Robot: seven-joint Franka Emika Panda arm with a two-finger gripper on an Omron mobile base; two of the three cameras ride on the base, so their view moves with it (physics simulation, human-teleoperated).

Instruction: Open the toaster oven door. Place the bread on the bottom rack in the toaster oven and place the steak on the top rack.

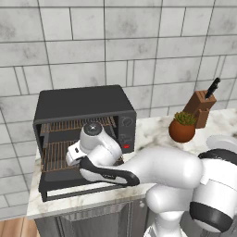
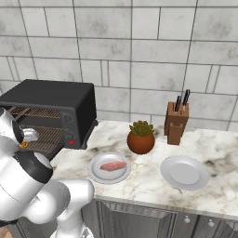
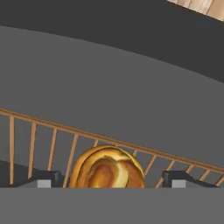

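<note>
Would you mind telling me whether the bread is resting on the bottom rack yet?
Cannot tell. The hand view shows the bread between the claw fingertips, over the bottom rack bars, but its underside is hidden.

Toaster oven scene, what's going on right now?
The white arm has its pincer reaching into the boxy matte-black toaster oven, whose flat black door is folded down open. The lumpy golden-brown bread sits between the fingertips over the lower copper-brown wire rack. The pink steak lies on a round grey plate on the counter.
</note>
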